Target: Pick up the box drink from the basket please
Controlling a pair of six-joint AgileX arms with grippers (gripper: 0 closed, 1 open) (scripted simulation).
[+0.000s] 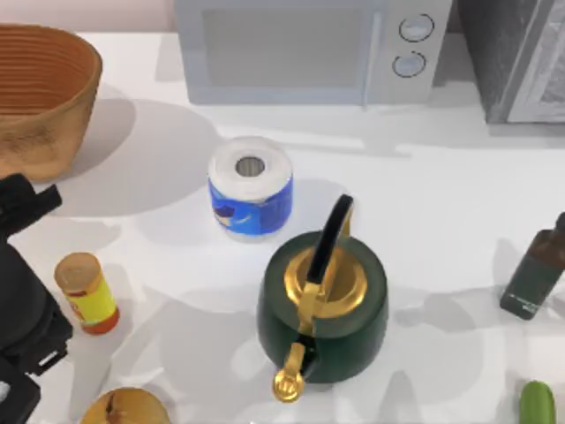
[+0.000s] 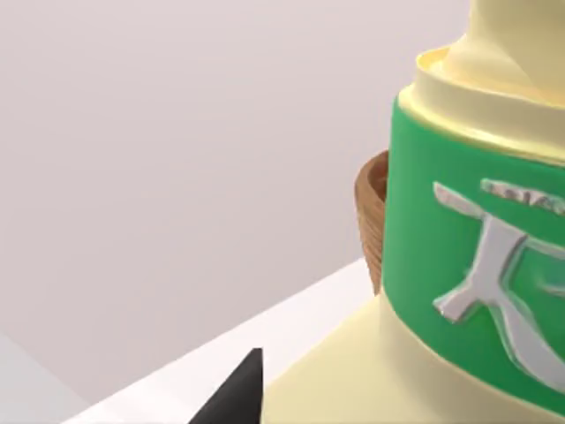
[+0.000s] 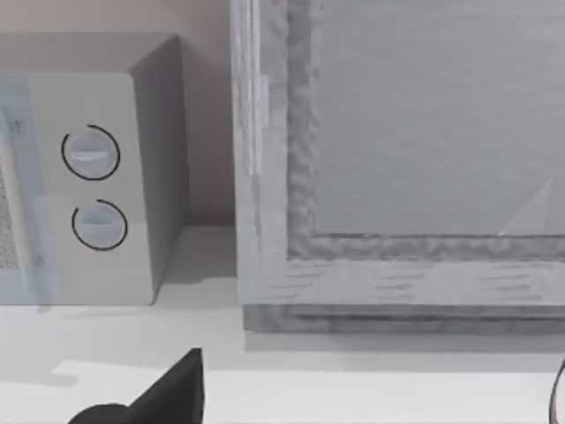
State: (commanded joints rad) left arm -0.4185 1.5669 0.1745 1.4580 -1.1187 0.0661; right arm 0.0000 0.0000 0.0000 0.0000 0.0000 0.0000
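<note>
Left arm (image 1: pixel 22 291) at the counter's (image 1: pixel 424 230) left edge, its pincer gripping the box drink (image 2: pixel 459 265), a pale yellow carton with a green band, lifted clear of the basket (image 1: pixel 40 93) at the far left corner; right pincer's opening cannot be told.

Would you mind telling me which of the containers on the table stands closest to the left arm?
The yellow bottle with the orange-tan cap, beside the left arm at the top view's left; the dark green bottle stands far right.
</note>
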